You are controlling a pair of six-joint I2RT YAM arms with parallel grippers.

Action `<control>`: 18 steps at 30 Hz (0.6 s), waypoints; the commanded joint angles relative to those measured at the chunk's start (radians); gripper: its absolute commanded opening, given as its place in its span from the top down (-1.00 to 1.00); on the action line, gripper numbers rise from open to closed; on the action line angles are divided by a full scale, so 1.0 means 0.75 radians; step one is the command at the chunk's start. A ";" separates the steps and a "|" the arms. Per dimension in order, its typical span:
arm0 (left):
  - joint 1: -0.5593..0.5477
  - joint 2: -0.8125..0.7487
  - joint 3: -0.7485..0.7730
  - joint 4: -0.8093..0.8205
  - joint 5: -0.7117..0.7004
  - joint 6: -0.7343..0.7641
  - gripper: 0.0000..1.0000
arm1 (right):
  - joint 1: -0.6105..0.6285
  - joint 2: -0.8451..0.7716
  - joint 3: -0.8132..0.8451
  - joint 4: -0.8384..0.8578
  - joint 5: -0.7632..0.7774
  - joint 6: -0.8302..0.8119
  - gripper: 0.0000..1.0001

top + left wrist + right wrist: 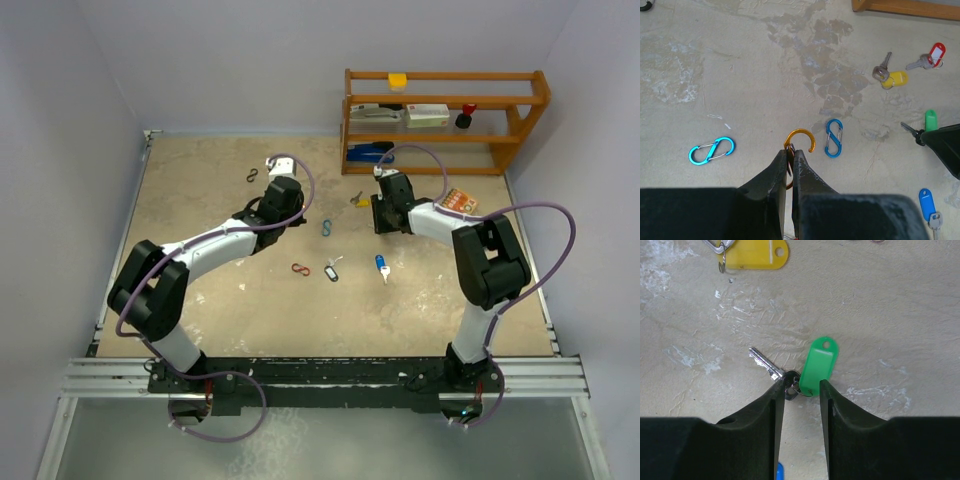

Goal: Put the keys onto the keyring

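We clench left fingers (771,182) on the orange S-shaped metal clip (800,131), hook free at twelve o'clock for threading, while spread right fingers (765,410) straddle the green-tagged metal key (820,365).

Orange clip (800,141): lower loop was hidden between the left gripper's (791,153) fingers. Green-tagged key (817,367): head was mostly visible between the right gripper's fingers. Yellow tag (760,252) was cut off by the top edge. Shelf items (428,115) were too small to identify.

Soft, even light fills all three views; shadows on the worktop (420,310) are faint, and the wrist views are sharp
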 commanded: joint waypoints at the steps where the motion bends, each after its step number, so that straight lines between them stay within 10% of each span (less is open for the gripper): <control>1: 0.000 0.000 0.033 0.038 0.006 0.028 1.00 | -0.003 -0.021 0.051 0.003 0.021 -0.014 0.27; 18: 0.002 0.010 0.037 0.031 0.000 0.034 1.00 | -0.004 -0.057 0.051 -0.009 0.024 -0.014 0.61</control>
